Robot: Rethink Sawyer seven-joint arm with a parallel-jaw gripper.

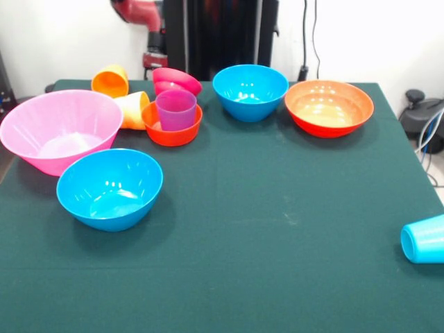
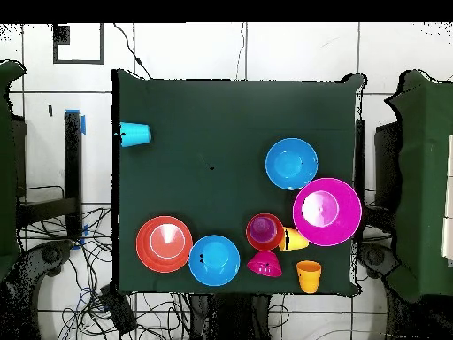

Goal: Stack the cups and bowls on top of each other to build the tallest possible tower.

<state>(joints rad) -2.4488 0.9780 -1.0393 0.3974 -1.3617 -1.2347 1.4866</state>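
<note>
The purple cup (image 1: 176,109) stands upright inside the small orange bowl (image 1: 170,135); the pair shows in the overhead view (image 2: 264,228). The small magenta bowl (image 1: 177,80) lies tipped behind it. The orange cup (image 1: 111,81) and the yellow-orange cup (image 1: 133,109) lie on their sides beside the large pink bowl (image 1: 59,128). One blue bowl (image 1: 109,189) sits in front of the pink bowl, the other (image 1: 250,91) at the back. The wide orange-red bowl (image 1: 329,107) is back right. The light blue cup (image 1: 423,239) lies alone at the right edge. The gripper (image 1: 154,59) hangs behind the far edge.
The red arm (image 1: 139,12) is drawn back above the table's far left corner. The black pedestal (image 1: 222,35) stands behind the table. Cables (image 1: 430,132) hang off the right side. The green cloth (image 1: 277,229) covers the table.
</note>
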